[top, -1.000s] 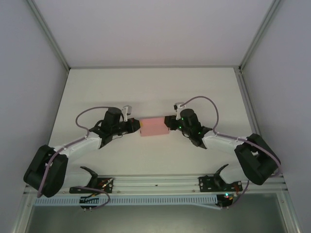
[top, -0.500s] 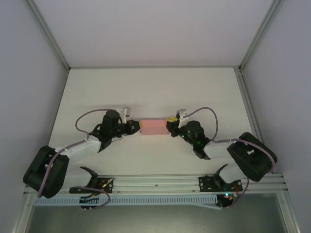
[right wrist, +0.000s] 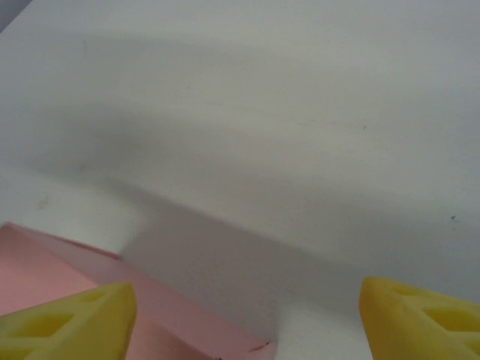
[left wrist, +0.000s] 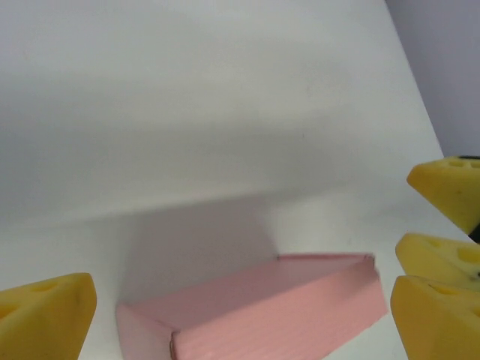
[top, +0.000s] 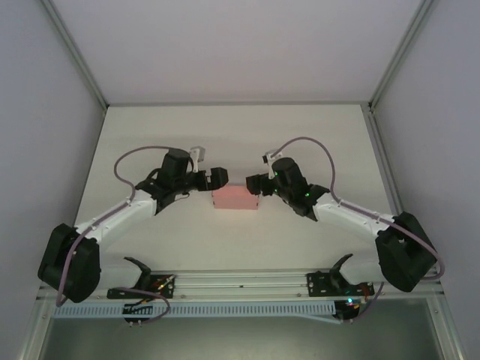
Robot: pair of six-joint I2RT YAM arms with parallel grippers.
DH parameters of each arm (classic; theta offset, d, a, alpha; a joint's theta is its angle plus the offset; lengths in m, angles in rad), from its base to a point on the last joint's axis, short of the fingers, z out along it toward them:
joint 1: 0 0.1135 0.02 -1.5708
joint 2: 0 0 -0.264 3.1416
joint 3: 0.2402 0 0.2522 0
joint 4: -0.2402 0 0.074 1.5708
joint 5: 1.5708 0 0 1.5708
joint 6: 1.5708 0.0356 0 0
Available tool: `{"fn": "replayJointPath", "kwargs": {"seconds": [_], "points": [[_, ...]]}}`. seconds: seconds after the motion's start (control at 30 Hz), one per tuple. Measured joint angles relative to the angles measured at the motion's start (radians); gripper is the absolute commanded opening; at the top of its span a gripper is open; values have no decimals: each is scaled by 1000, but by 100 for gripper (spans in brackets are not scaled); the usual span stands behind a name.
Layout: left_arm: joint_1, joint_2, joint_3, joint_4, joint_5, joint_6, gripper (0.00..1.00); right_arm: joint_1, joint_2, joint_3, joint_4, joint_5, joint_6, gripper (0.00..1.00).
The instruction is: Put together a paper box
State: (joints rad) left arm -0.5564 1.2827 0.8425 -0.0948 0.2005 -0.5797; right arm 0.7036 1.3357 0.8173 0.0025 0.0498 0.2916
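The paper box is a small closed pink rectangular box lying flat on the white table, free of both grippers. My left gripper hovers just past the box's far left corner, and my right gripper hovers over its far right corner. In the left wrist view the paper box lies below and between the spread yellow fingertips of the open left gripper. In the right wrist view the open right gripper has only a corner of the paper box beside its left fingertip.
Grey walls with metal posts enclose the table on three sides. A metal rail with the arm bases runs along the near edge. The other arm's yellow fingertips show at the right of the left wrist view.
Both grippers, which were pressed against the box's left and right ends, have let go, opened and drawn up and toward the far side. The box stays on the table.
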Motion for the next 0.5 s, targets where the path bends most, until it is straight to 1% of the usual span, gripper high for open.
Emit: {"fn": "replayJointPath", "kwargs": {"seconds": [0.1, 0.23, 0.3, 0.37, 0.5], "points": [[4, -3, 50, -31, -99, 19, 100, -3, 0, 56, -32, -66, -83, 100], [48, -31, 56, -72, -229, 34, 100, -3, 24, 103, -97, -251, -296, 100], [88, -47, 56, -89, -277, 40, 100, 3, 74, 160, -169, -319, -412, 100], [129, -69, 52, -104, -318, 42, 100, 12, 147, 244, -260, -357, -519, 100], [195, -119, 18, -116, -365, 45, 100, 39, 310, 436, -454, -381, -711, 100]]}}
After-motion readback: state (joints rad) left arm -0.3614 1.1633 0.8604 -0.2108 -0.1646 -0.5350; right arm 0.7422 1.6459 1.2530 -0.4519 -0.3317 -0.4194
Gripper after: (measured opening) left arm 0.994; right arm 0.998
